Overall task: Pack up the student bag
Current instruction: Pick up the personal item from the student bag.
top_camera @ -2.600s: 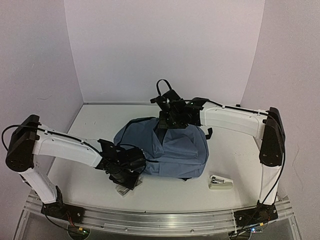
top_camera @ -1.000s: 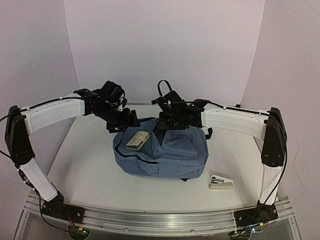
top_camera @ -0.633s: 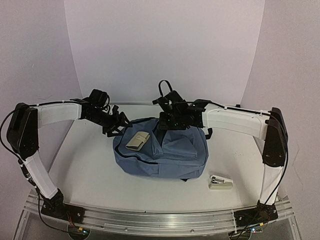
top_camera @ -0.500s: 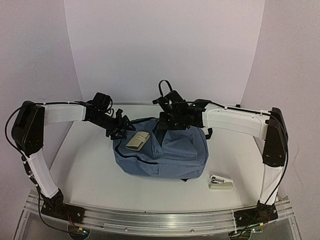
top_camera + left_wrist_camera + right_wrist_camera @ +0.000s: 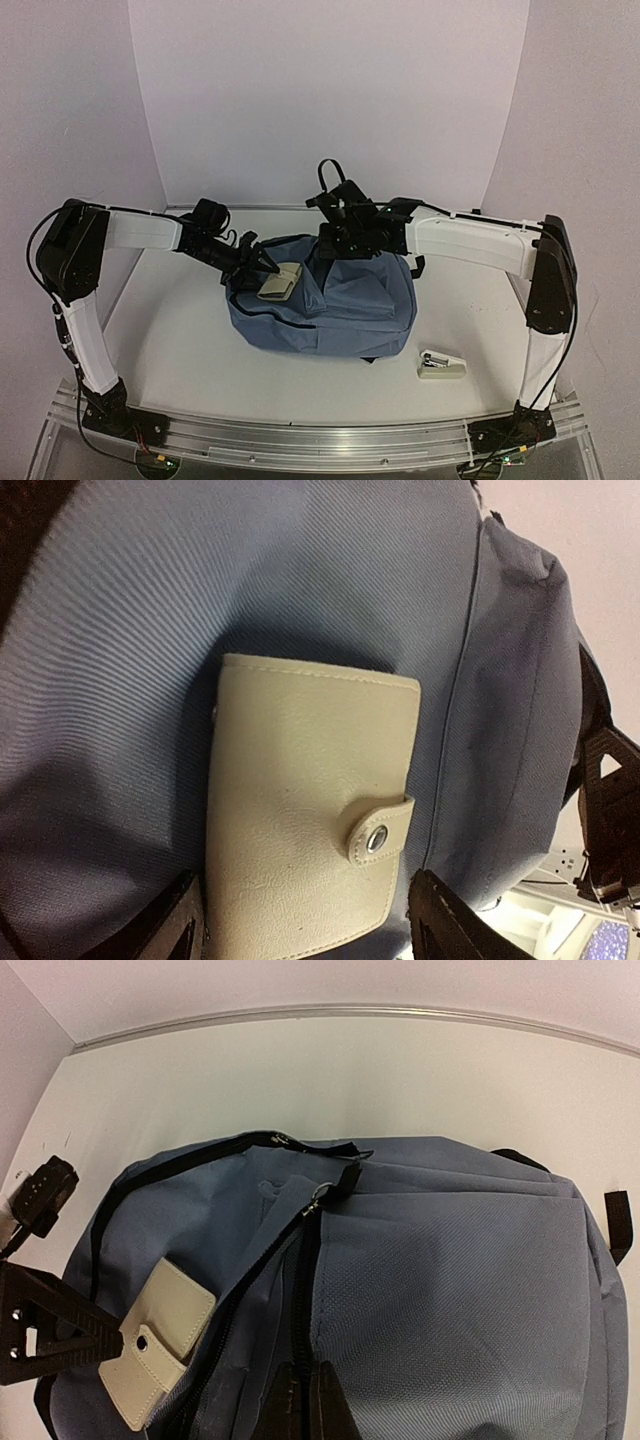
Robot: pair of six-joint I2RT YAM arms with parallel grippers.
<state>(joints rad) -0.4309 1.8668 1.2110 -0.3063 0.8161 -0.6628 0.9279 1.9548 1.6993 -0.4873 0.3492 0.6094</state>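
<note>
The worktop (image 5: 170, 350) carries the student bag (image 5: 360, 305) near its middle. The bag lies flat with its front pocket up, which turns the main zip opening upward where both arms can reach it. The right arm (image 5: 470, 240) comes in over the bag's far edge. The right jaws are pinched narrow on the blue fabric beside the zip track, probably to lift that lip and keep the mouth from sagging shut. The left arm (image 5: 140, 230) reaches in low from the other side. The left jaws are spread wide and straddle the near end of a cream wallet (image 5: 310, 820), a finger just off each long edge and not clamped on it. The wallet rests inside the bag's open mouth, between the parted zip edges, so this looks like a line-up to grip it or nudge it further in. A small pale stapler (image 5: 441, 365) sits on the worktop well apart, by the bag's front right corner, not yet packed. The zip pull (image 5: 345, 1178) lies at the far end of its track, leaving that seam open.
</note>
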